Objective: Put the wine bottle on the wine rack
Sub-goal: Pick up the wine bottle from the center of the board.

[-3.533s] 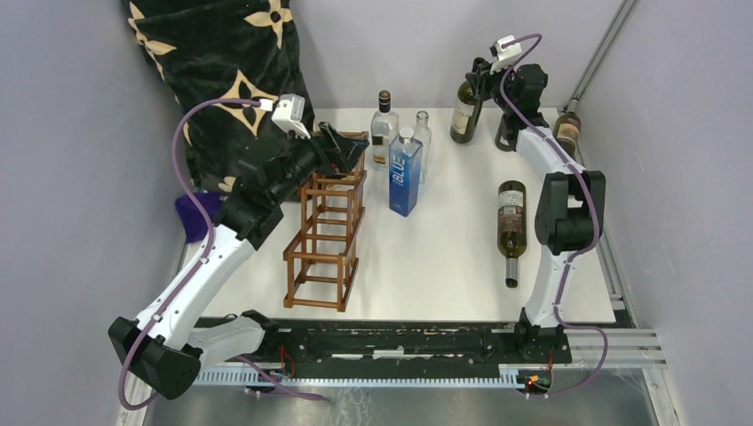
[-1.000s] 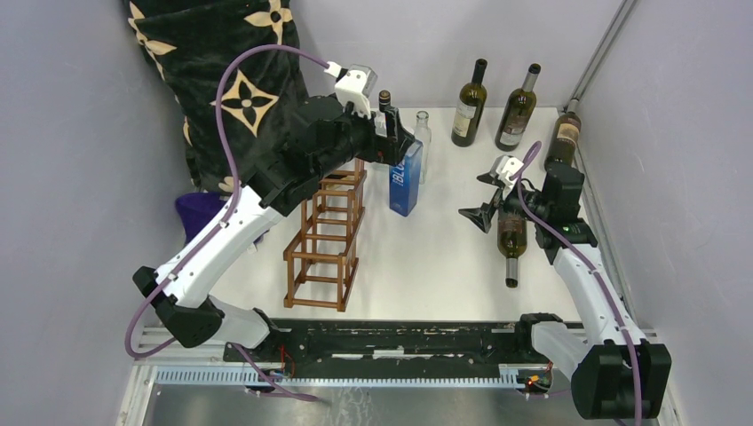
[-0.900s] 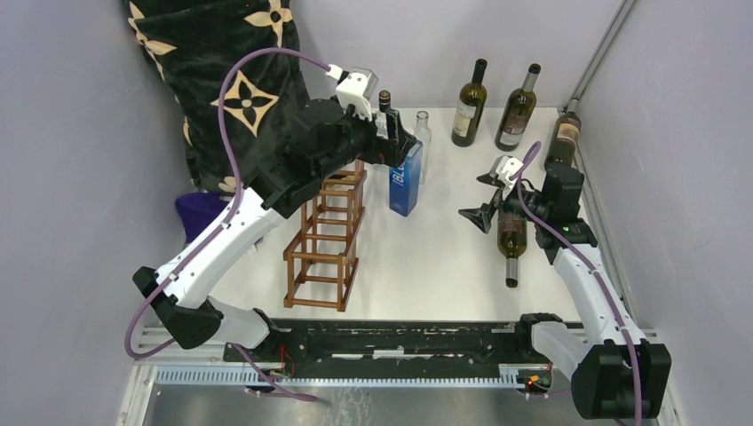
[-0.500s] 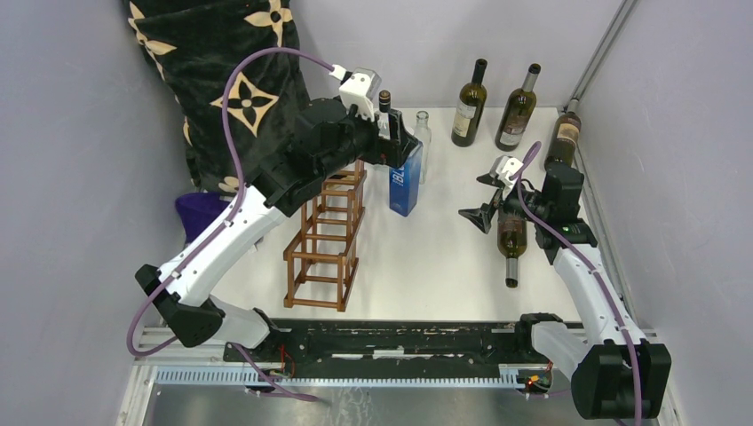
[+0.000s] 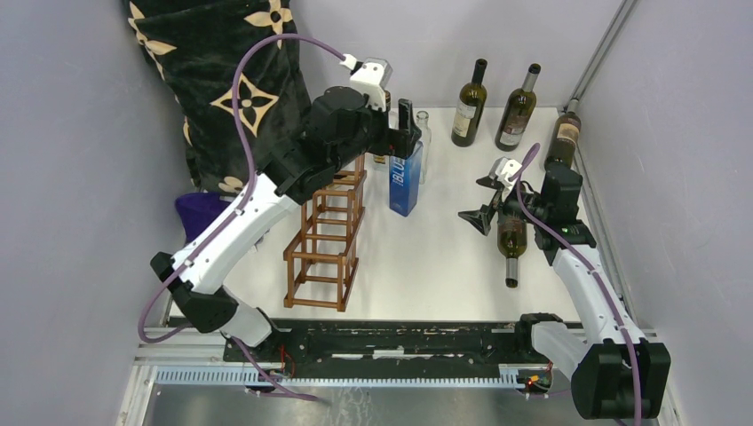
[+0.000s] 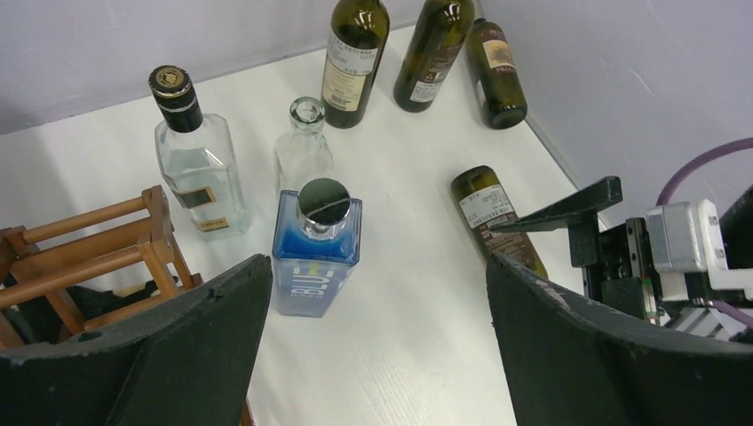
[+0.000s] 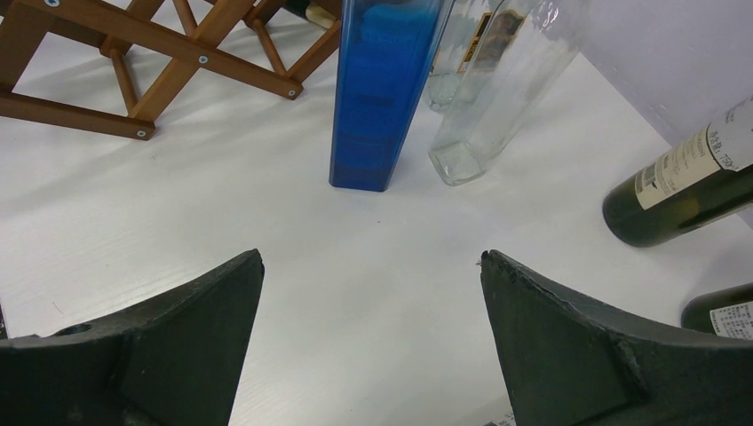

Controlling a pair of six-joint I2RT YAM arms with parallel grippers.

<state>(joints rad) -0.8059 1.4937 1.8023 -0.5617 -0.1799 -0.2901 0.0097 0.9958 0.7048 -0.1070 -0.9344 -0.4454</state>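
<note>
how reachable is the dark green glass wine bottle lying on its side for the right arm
Probably yes. The right gripper is open and sits right beside the dark green wine bottle, nothing between them. It faces the tall blue glass bottle instead, so it must turn first.

Blue bottle (image 6: 313, 262): square, silver cap, upright mid-table.
Clear spirit bottle (image 6: 200, 173): black cap, upright, near it.
Small clear bottle (image 6: 302, 160): uncapped, behind the blue bottle.
Black blanket (image 5: 222, 62): tan flower pattern, far-left corner.
</note>
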